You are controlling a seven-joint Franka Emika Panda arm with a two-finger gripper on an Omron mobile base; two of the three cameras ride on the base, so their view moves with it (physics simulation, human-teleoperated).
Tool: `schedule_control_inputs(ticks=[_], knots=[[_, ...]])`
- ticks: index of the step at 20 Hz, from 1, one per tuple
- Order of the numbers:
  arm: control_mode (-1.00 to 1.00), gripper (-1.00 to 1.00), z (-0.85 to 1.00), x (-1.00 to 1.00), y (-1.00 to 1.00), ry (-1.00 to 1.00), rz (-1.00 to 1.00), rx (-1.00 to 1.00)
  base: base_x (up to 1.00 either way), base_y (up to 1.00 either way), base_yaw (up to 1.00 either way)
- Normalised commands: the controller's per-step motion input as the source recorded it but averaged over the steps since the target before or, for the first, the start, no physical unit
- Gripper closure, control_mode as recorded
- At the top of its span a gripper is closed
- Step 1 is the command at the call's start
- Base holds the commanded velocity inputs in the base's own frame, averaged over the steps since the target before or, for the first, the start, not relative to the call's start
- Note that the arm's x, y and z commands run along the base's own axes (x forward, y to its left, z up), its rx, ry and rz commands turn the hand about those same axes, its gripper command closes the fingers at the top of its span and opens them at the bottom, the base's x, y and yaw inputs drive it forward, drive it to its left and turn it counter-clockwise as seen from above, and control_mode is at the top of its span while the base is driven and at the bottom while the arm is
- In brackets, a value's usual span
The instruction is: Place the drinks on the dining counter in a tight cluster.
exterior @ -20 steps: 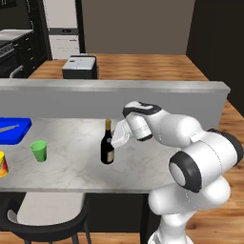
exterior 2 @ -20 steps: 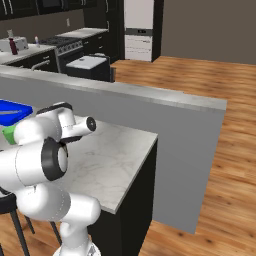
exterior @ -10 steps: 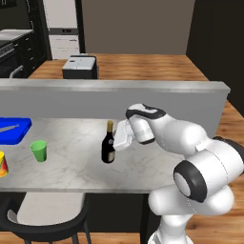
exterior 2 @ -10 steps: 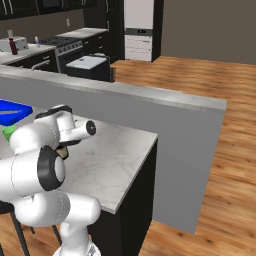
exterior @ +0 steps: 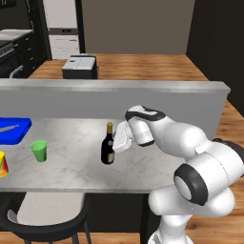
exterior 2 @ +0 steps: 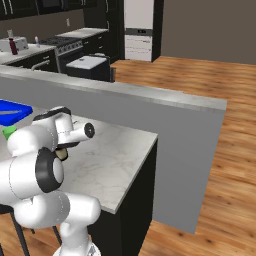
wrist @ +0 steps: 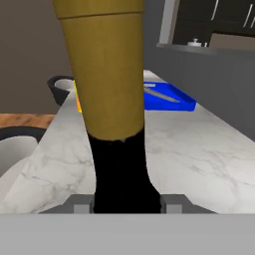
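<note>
A dark wine bottle (exterior: 107, 148) with a gold neck stands upright on the white marble dining counter (exterior: 66, 164), a little in front of the raised grey ledge (exterior: 143, 86). My gripper (exterior: 113, 141) is shut on its neck from the right. In the hand view the gold neck (wrist: 107, 69) rises close up and the dark glass sits between my fingertips (wrist: 79, 203). Far off on the back worktop stand a small maroon bottle (exterior 2: 13, 47) and a small pale bottle (exterior 2: 36, 41).
Left of the bottle on the counter are a green cup (exterior: 39, 151), a blue tray (exterior: 12, 129) and a red and yellow thing (exterior: 2, 164) at the picture's edge. A black stool (exterior: 43, 214) stands under the counter's front edge. The counter ends to the right (exterior 2: 145, 155).
The bottle stands in the same spot with the gripper still on its neck. The arm's elbow has sunk slightly lower.
</note>
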Motion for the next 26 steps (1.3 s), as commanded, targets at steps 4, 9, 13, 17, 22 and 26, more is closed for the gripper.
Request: schedule_control_inputs(ticks=[4,9,13,17,22,26], knots=[[-1.0,1.0,-0.14,0.0,0.0,0.0,0.0,0.0,0.0,0.0,0.0],[-1.0,1.0,-0.09,0.0,0.0,0.0,0.0,0.0,0.0,0.0,0.0],[-1.0,1.0,0.0,0.0,0.0,0.0,0.0,0.0,0.0,0.0,0.0],[-1.0,-1.0,0.0,0.0,0.0,0.0,0.0,0.0,0.0,0.0,0.0],[-1.0,-1.0,0.0,0.0,0.0,0.0,0.0,0.0,0.0,0.0,0.0],[-1.0,-1.0,0.0,0.0,0.0,0.0,0.0,0.0,0.0,0.0,0.0]])
